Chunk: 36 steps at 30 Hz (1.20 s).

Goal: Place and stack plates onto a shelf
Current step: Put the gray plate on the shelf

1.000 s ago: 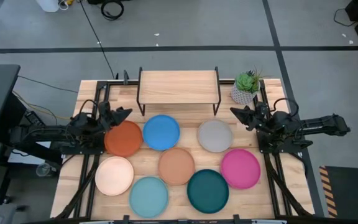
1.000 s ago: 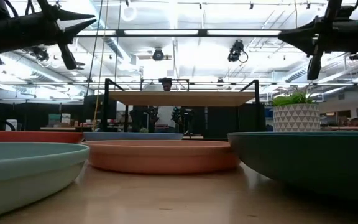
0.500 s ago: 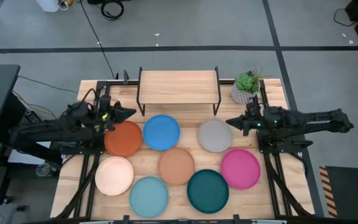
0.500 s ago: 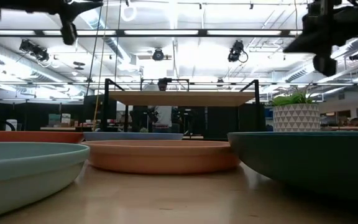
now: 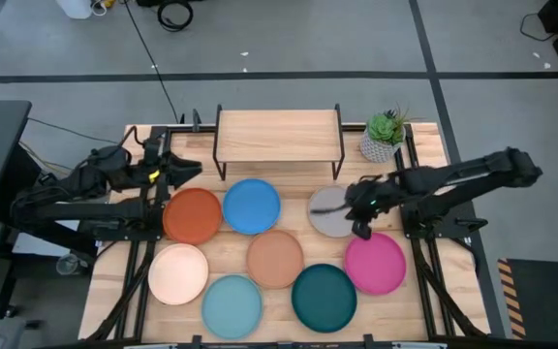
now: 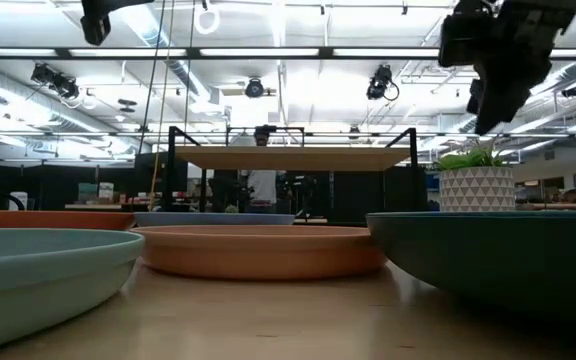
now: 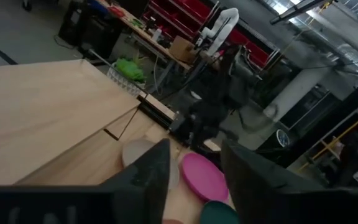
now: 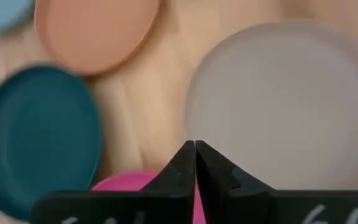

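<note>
Eight plates lie flat on the slatted table: orange-red [image 5: 193, 215], blue [image 5: 251, 206], grey-white [image 5: 332, 211], tan [image 5: 275, 259], magenta [image 5: 375, 262], dark teal [image 5: 324, 298], light teal [image 5: 232, 306] and pale peach [image 5: 178, 273]. The shelf [image 5: 278, 136] stands at the far edge with nothing on it. My right gripper [image 5: 359, 229] is shut and points down, a little above the grey-white plate's near edge [image 8: 278, 112], beside the magenta plate [image 8: 129, 183]. My left gripper [image 5: 194, 168] is open, raised above the table's left side near the orange-red plate.
A potted plant [image 5: 384, 136] in a white pot stands at the far right, beside the shelf. A person [image 6: 261, 180] stands in the room behind the shelf. The plates lie close together over the table's middle and near part.
My right gripper has swung from the table's right side toward the grey-white plate and has tipped from level to pointing down. My left gripper has risen. No plate has moved.
</note>
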{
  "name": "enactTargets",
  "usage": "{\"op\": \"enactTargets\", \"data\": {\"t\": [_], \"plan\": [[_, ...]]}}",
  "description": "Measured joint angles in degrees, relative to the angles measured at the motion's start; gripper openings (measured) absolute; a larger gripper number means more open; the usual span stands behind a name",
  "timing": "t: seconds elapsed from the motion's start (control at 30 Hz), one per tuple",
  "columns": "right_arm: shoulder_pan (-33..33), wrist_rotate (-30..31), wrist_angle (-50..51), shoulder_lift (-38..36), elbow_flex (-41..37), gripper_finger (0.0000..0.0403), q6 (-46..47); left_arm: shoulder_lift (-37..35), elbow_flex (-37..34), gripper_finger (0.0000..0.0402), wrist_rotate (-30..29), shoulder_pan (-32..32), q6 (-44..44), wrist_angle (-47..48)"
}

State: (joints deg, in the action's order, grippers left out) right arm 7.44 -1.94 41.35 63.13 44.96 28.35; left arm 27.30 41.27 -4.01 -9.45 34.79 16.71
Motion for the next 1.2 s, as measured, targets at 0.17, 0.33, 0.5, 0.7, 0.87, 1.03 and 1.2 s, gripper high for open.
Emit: {"op": "enactTargets", "data": {"t": [0.17,0.33,0.5,0.7,0.87,1.03,1.2], "plan": [[3.5,-1.1,-0.2,9.3,3.2,0.0072,-3.8,0.1,0.9,0.02,0.0,0.0,-0.1,-0.1],[4.7,0.2,0.0,16.1,5.1,0.0153,-4.7,0.1,1.1,0.0202,0.0,0.0,-0.1,0.0],[4.6,3.1,-0.4,21.2,5.4,0.02,-4.7,0.1,1.1,0.0202,0.0,0.0,-0.1,0.0],[5.9,6.4,-4.7,26.7,5.4,0.0187,-7.1,0.0,1.1,0.0202,0.1,0.0,0.6,-0.1],[7.1,8.6,-6.8,30.0,5.4,0.0157,-7.4,-0.8,1.1,0.0202,1.1,0.0,1.0,-3.4],[7.2,9.9,-8.0,31.6,5.4,0.012,-7.3,-2.0,1.0,0.0202,1.5,0.0,0.9,-7.0],[7.2,11.1,-8.4,31.3,5.4,0.0064,-7.4,-2.7,1.0,0.0201,1.5,0.0,0.7,-7.7]]}}
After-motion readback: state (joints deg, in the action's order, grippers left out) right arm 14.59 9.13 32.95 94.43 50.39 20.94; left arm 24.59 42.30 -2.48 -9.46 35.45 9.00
